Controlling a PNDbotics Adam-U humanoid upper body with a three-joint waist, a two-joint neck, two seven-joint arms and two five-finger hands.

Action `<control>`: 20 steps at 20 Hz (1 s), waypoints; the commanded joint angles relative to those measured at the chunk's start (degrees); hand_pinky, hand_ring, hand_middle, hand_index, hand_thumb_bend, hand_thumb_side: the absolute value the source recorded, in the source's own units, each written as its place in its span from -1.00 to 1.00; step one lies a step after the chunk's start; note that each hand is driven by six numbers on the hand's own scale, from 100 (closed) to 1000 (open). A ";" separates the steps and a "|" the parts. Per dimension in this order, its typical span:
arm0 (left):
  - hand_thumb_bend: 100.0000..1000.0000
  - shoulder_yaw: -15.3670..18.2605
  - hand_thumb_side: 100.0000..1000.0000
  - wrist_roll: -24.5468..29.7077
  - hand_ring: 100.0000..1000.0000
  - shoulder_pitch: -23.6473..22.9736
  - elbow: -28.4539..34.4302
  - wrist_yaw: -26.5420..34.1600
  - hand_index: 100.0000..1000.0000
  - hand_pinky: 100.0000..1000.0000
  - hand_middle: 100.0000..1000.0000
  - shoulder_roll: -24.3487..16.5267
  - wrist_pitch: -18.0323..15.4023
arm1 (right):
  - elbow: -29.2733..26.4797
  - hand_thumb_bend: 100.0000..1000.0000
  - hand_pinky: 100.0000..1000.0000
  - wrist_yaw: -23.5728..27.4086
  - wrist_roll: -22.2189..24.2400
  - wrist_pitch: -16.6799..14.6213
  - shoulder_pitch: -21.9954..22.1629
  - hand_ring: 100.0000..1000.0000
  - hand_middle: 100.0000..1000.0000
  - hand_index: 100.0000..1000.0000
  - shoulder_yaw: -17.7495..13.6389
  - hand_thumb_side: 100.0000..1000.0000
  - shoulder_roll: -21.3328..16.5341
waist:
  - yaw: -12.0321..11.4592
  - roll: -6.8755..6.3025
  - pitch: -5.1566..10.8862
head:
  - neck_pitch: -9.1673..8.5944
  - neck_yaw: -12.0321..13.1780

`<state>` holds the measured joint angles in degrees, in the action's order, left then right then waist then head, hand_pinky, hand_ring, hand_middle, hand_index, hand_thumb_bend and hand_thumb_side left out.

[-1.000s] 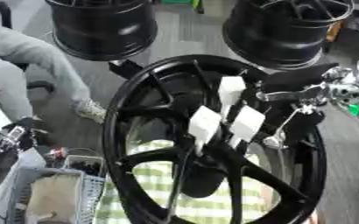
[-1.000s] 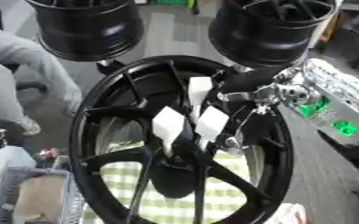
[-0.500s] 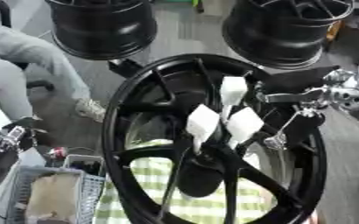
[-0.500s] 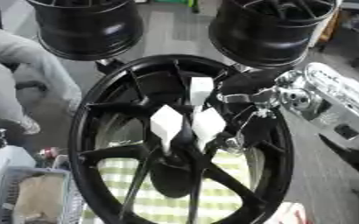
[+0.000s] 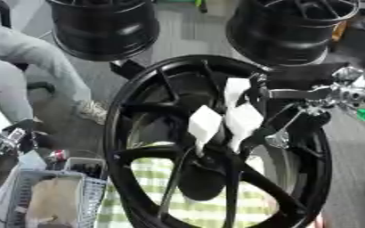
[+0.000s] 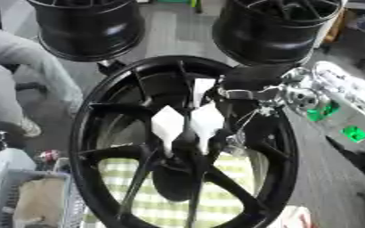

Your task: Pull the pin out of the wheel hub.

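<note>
A large black wheel hub (image 5: 139, 133) stands tilted in the middle, over a green checked cloth (image 5: 209, 209). My right arm (image 6: 326, 102) comes in from the right with silver joints. My right hand (image 5: 240, 118) reaches through the spokes, its dark fingers (image 5: 205, 124) partly open near the hub's centre. The white-headed pins stand in plain view beside those fingers. A small silver piece (image 5: 277, 140) shows just right of them. My left hand (image 5: 2, 153) is a dark shape at the lower left edge.
Two more black wheel rims stand behind, one at the back left (image 5: 104, 26) and one at the back right (image 5: 287, 29). A person's grey trouser leg (image 5: 30, 58) is at the left. A grey wire basket (image 5: 49, 202) sits at the lower left.
The right hand has barely moved: its dark fingers have closed somewhat toward the nearest white-headed pin. The hub stays in place.
</note>
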<state>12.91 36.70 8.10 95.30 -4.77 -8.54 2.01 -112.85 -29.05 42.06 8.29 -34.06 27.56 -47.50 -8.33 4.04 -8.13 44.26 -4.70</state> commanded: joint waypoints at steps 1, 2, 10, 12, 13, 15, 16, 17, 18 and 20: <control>-1.00 0.06 0.64 -0.04 0.15 0.65 1.08 -0.20 0.34 0.36 0.20 -1.13 -0.15 | -1.63 -1.00 0.34 2.87 -2.00 1.18 -1.40 0.18 -0.19 0.08 -2.37 -0.75 -2.10 | 0.11 -0.12 0.63 | -0.15 0.15; -1.00 0.08 0.64 -0.05 0.15 0.63 1.08 -0.21 0.34 0.36 0.20 -1.15 -0.13 | -1.69 -1.00 0.33 4.21 -2.73 1.52 -1.60 0.17 -0.19 0.07 -2.93 -0.74 -2.29 | 0.16 -0.10 0.65 | -0.15 0.19; -1.00 0.30 0.65 -0.17 0.15 0.40 1.12 -0.36 0.34 0.36 0.20 -1.40 0.11 | -1.74 -1.00 0.28 15.65 -9.06 1.81 -1.09 0.13 -0.24 0.06 -9.09 -0.77 -6.55 | 0.91 0.32 0.90 | -0.15 0.80; -1.00 0.43 0.65 -0.27 0.15 0.32 1.16 -0.41 0.34 0.36 0.20 -1.44 0.20 | -1.74 -1.00 0.26 18.46 -12.06 1.38 0.81 0.12 -0.26 0.06 -11.88 -0.79 -8.31 | 1.23 0.40 0.98 | -0.15 1.10; -1.00 0.48 0.65 -0.30 0.15 0.30 1.18 -0.42 0.34 0.36 0.20 -1.44 0.24 | -1.74 -1.00 0.24 19.66 -13.53 1.18 1.85 0.11 -0.27 0.06 -13.08 -0.81 -9.06 | 1.33 0.42 1.01 | -0.15 1.18; -1.00 0.68 0.65 -0.46 0.15 0.21 1.22 -0.46 0.34 0.36 0.20 -1.40 0.37 | -1.74 -1.00 0.22 22.17 -17.73 1.09 5.88 0.10 -0.29 0.05 -16.62 -0.82 -10.71 | 1.76 0.41 1.00 | -0.15 1.55; -1.00 0.78 0.66 -0.54 0.15 0.18 1.23 -0.50 0.34 0.36 0.20 -1.39 0.41 | -1.74 -1.00 0.22 23.20 -19.93 0.92 8.34 0.09 -0.30 0.05 -18.41 -0.82 -11.38 | 1.97 0.39 0.95 | -0.15 1.76; -1.00 0.90 0.66 -0.63 0.15 0.16 1.24 -0.52 0.34 0.36 0.20 -1.38 0.45 | -1.74 -1.00 0.21 23.95 -22.07 0.75 10.83 0.09 -0.30 0.05 -20.10 -0.85 -11.79 | 2.17 0.36 0.89 | -0.15 1.94; -1.00 1.05 0.66 -0.77 0.15 0.14 1.27 -0.54 0.34 0.36 0.20 -1.35 0.48 | -1.74 -1.00 0.20 24.30 -24.49 0.72 13.91 0.08 -0.30 0.05 -22.15 -0.86 -11.83 | 2.42 0.32 0.81 | -0.15 2.14; -1.00 1.33 0.66 -1.03 0.15 0.13 1.31 -0.54 0.34 0.36 0.20 -1.33 0.53 | -1.74 -1.00 0.18 23.91 -29.58 0.94 20.15 0.07 -0.32 0.04 -26.24 -0.88 -10.69 | 2.96 0.19 0.65 | -0.15 2.54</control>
<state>13.72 36.02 7.95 95.32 -5.15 -8.58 2.54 -113.91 -5.73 15.34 9.17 -13.84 4.60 -56.70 -5.37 4.50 -8.03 44.26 -2.52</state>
